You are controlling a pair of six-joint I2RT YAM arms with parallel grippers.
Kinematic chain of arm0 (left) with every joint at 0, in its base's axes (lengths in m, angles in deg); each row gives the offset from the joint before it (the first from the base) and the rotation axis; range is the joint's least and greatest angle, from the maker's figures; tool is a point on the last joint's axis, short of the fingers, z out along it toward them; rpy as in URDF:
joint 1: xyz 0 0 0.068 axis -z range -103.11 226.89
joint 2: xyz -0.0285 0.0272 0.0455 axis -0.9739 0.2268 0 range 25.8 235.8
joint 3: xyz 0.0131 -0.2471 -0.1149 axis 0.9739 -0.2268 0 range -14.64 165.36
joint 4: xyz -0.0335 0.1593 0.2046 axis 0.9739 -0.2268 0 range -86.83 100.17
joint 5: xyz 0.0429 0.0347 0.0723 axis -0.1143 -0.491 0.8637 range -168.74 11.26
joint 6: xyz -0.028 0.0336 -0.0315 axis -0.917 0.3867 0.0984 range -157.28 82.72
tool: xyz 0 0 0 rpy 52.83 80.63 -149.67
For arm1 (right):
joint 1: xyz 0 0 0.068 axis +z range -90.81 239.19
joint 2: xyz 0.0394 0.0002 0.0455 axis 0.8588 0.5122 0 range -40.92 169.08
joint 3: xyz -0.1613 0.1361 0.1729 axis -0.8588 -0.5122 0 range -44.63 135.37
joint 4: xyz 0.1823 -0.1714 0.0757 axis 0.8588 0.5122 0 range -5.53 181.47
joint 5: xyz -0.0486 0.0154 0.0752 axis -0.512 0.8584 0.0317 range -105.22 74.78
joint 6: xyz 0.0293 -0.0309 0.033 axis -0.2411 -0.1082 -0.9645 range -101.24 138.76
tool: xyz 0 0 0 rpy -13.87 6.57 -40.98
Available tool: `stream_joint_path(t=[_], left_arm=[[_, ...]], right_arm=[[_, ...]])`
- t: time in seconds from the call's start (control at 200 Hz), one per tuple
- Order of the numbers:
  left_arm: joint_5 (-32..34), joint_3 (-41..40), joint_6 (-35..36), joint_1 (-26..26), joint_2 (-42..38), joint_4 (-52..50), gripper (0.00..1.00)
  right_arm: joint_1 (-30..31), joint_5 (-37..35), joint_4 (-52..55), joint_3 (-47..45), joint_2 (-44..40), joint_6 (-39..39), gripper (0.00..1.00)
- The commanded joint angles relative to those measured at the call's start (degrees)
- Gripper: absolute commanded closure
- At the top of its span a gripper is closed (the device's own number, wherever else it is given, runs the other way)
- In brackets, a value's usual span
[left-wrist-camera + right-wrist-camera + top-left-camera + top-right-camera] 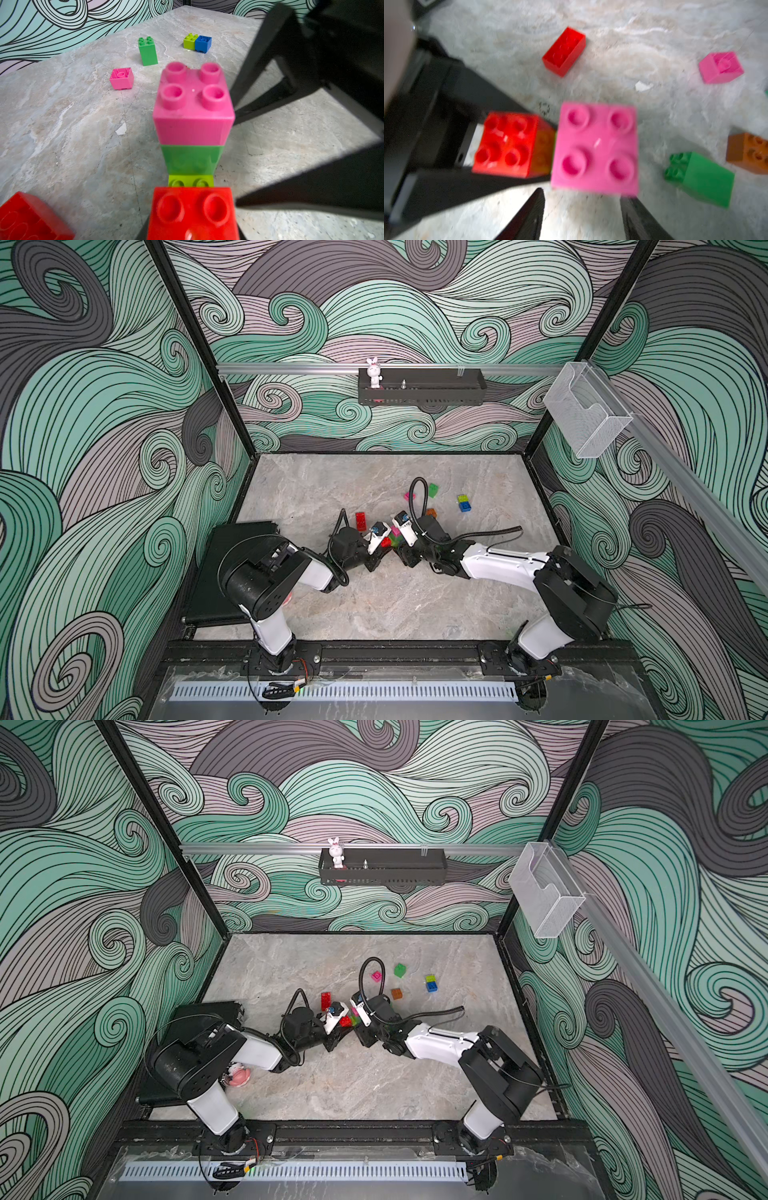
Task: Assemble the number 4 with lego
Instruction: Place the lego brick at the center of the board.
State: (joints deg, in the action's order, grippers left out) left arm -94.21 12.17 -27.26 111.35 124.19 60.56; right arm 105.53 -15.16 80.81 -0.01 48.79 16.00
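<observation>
A joined lego cluster of a red brick point(192, 214), a lime brick point(190, 180), a green brick point(191, 160) and a pink brick point(193, 104) sits mid-table. My left gripper point(384, 542) is shut on the red brick point(506, 145). My right gripper point(582, 193) faces it, open, its fingertips point(533, 207) just short of the pink brick point(595, 148). Loose on the table lie a red brick point(361, 520), a pink brick point(408, 495), a green brick point(433, 490), an orange brick point(431, 513) and a lime and blue pair point(463, 502).
A black tray point(232, 568) lies at the table's left edge, partly under my left arm. A white rabbit figurine point(374, 372) stands on a black shelf point(436, 389) on the back wall. A white wire-mesh box point(586, 410) hangs on the right rail.
</observation>
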Motion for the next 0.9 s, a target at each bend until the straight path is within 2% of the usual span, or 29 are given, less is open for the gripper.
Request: stream_joint_path(t=[0.0, 0.1, 0.12, 0.14, 0.155, 0.245, 0.37, 0.48, 0.571, 0.706, 0.891], left_arm=[[2.33, 0.91, -0.61, -0.14, -0.88, -2.61, 1.00], [3.56, 1.30, -2.74, -0.26, -1.83, -3.85, 1.00], [3.50, 1.48, -3.04, -0.27, -2.09, -4.32, 1.00], [3.59, 1.64, -3.25, -0.27, -2.38, -4.80, 1.00], [3.60, 1.80, -3.62, -0.27, -2.57, -5.15, 1.00], [4.28, 2.58, -5.88, -0.31, -4.00, -8.02, 1.00], [5.21, 4.47, -12.51, -0.87, -8.41, -15.52, 1.00], [5.17, 7.84, -16.00, -1.44, -13.42, -25.32, 1.00], [5.08, 13.20, -18.34, -2.55, -16.42, -37.04, 1.00], [5.31, 22.02, -21.40, -6.43, -16.49, -52.55, 1.00], [-1.41, 33.88, -25.29, -13.99, -13.24, -66.80, 1.00]], right_arm=[[0.67, 1.94, 10.02, -1.67, -5.95, 1.26, 0.33], [0.50, 0.09, 12.90, -4.17, -13.96, 1.25, 0.23], [0.38, -0.16, 13.63, -4.57, -15.68, 1.06, 0.18], [0.33, -0.64, 14.19, -5.00, -17.48, 0.78, 0.06], [0.25, -1.11, 14.66, -5.30, -18.64, 0.42, 0.01], [-0.49, -5.70, 16.62, -7.19, -26.26, -3.16, 0.01], [-3.70, -13.89, 20.42, -8.82, -34.96, -11.34, 0.01], [-8.93, -14.01, 23.69, -8.75, -38.94, -16.97, 0.01], [-12.55, -12.04, 23.67, -9.09, -40.25, -19.11, 0.01], [-14.31, -10.91, 22.04, -9.03, -39.35, -19.82, 0.01], [-14.44, -11.48, 22.85, -6.98, -36.04, -20.06, 0.01]])
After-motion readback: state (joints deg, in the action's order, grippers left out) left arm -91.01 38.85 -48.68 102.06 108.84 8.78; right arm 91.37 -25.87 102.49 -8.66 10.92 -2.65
